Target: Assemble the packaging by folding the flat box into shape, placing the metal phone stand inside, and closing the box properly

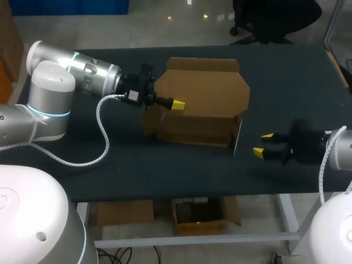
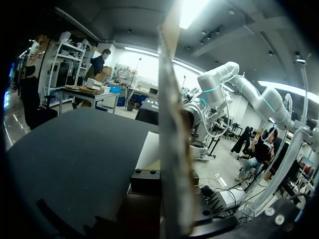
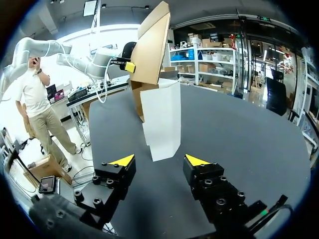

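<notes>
The brown cardboard box [image 1: 192, 118] stands in the middle of the table with its lid panel [image 1: 206, 88] raised. My left gripper [image 1: 177, 104] is shut on the lid's left edge. In the left wrist view that cardboard edge [image 2: 172, 124] runs upright straight ahead, hiding the fingertips. My right gripper [image 1: 263, 144] hangs open to the right of the box, apart from it. In the right wrist view its fingers [image 3: 122, 160] are spread, with the box's white side flap [image 3: 162, 119] ahead of the right gripper [image 3: 159, 160]. No metal phone stand is visible.
The dark table top [image 1: 165, 165] reaches out on all sides of the box. Its front edge [image 1: 220, 195] runs close below my right gripper. My left arm [image 1: 82, 71] lies across the table's back left part.
</notes>
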{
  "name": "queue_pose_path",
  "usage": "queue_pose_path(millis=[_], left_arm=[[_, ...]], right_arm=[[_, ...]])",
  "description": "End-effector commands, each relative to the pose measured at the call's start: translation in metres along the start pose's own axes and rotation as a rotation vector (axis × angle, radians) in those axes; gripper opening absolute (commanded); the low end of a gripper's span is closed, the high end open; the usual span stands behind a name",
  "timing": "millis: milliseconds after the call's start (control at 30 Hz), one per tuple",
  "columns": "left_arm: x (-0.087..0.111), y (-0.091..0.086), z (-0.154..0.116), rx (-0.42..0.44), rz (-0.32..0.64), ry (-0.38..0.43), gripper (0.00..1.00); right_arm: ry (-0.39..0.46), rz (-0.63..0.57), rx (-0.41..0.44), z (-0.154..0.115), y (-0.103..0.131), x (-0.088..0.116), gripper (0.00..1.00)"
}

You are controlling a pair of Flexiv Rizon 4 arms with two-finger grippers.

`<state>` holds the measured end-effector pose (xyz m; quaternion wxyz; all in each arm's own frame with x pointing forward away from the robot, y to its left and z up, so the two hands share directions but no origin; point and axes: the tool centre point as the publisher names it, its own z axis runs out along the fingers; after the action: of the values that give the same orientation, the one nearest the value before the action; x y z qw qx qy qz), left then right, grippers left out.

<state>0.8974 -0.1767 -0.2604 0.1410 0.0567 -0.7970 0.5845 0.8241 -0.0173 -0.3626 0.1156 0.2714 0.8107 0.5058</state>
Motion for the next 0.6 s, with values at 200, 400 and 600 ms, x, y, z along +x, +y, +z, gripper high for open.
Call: queue_pose_path(millis=[200,400,600], left_arm=[[0.0035,-0.0002,0.0013,-0.020,0.013,0.000,0.00],[0.0051,0.0011,0.0007,-0.034,0.020,-0.001,0.00],[0.0048,0.0019,-0.0026,-0.019,0.020,-0.005,0.00]], right_arm=[[0.007,0.005,0.003,0.0110,0.0009,-0.0020,0.60],[0.008,0.005,0.005,0.0125,0.0017,-0.0011,0.60],[0.005,0.006,0.008,0.0139,0.0026,0.0001,0.59]])
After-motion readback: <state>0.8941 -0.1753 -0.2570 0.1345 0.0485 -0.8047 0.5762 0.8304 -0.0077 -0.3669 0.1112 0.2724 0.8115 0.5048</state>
